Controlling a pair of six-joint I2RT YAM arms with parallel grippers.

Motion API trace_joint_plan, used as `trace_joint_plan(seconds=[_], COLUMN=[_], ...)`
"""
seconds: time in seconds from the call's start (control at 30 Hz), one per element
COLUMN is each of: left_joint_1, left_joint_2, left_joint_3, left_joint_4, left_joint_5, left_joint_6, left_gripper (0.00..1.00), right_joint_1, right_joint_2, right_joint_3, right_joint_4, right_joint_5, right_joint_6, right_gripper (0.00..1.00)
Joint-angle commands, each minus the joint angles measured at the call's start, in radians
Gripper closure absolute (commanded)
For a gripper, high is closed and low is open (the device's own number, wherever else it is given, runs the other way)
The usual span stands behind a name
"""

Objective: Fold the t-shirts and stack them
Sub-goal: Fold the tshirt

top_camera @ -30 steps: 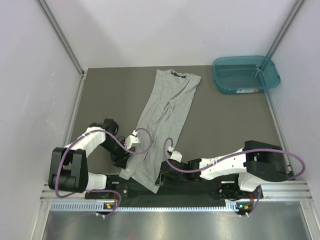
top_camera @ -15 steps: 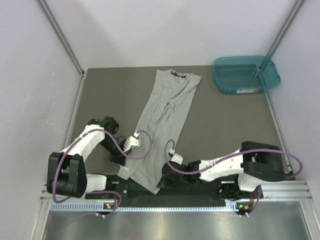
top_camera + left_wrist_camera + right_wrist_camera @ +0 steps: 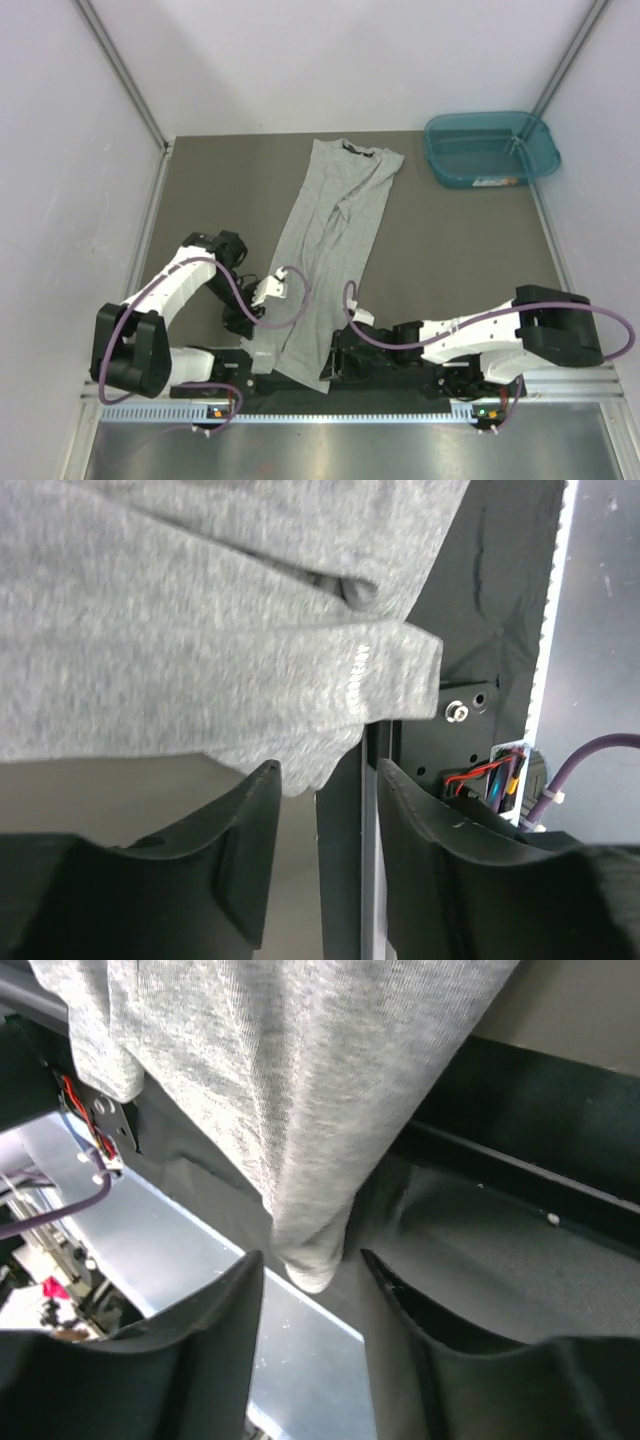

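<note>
A light heather-grey cotton t-shirt [image 3: 330,250], stretched lengthways down the table, is approached at its near hem; left gripper [image 3: 325,810] and right gripper [image 3: 310,1290], both parted and empty, must be closed next.

The t-shirt [image 3: 330,250] is seen as soft, matt heather-grey knit cloth. The tub [image 3: 490,148] at the far right is glossy translucent teal plastic. The table [image 3: 220,190] is covered in a matt grey-brown surface.

The dark table [image 3: 220,200] carries a grey t-shirt [image 3: 335,230] and teal tub [image 3: 490,148].
</note>
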Motion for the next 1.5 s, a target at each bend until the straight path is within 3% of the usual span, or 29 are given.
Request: trace_joint_plan(seconds=[0.0,0.1,0.2,0.3,0.37,0.43,0.57,0.77,1.13,1.37,1.4,1.47], left_joint_1=[0.035,0.035,0.032,0.028,0.028,0.028,0.028,0.028,0.026,-0.024,-0.028,-0.037], left_joint_2=[-0.029,-0.115,-0.207,-0.322,-0.356,-0.360,-0.389,-0.540,-0.403,-0.351,-0.345,-0.348], left_joint_3=[0.030,0.053,0.074,-0.007,-0.123,-0.166,-0.219,-0.353,-0.383,-0.410,-0.410,-0.417], left_joint_4=[-0.196,-0.113,-0.009,0.014,0.086,0.038,-0.030,0.031,0.159,0.379,0.390,0.425], left_joint_5=[-0.002,-0.040,0.024,0.006,-0.087,-0.120,-0.079,-0.092,-0.171,-0.177,-0.175,-0.151], left_joint_6=[0.047,0.012,0.036,0.362,0.498,0.643,0.704,0.823,0.850,0.756,0.748,0.712], left_gripper=[0.51,0.50,0.53,0.53,0.52,0.51,0.50,0.51,0.53,0.52,0.54,0.74], right_joint_1=[0.004,0.006,0.016,0.044,0.052,0.061,0.078,0.095,0.090,0.085,0.085,0.085], right_joint_2=[0.022,0.013,-0.005,0.014,0.047,0.062,0.067,0.090,0.088,0.100,0.100,0.093], right_joint_3=[-0.004,0.000,0.040,0.079,0.096,0.079,-0.012,0.004,-0.003,-0.003,-0.007,-0.022], right_joint_4=[0.074,0.045,-0.081,-0.098,-0.090,-0.031,0.101,0.086,0.082,0.089,0.094,0.100], right_joint_5=[-0.019,0.006,0.058,0.093,0.098,0.104,0.115,0.113,0.105,0.106,0.104,0.107], right_joint_6=[-0.039,-0.018,0.008,0.037,0.045,0.065,0.148,0.150,0.162,0.166,0.168,0.182], right_gripper=[0.55,0.54,0.55,0.55,0.55,0.56,0.57,0.57,0.60,0.74,0.78,0.90])
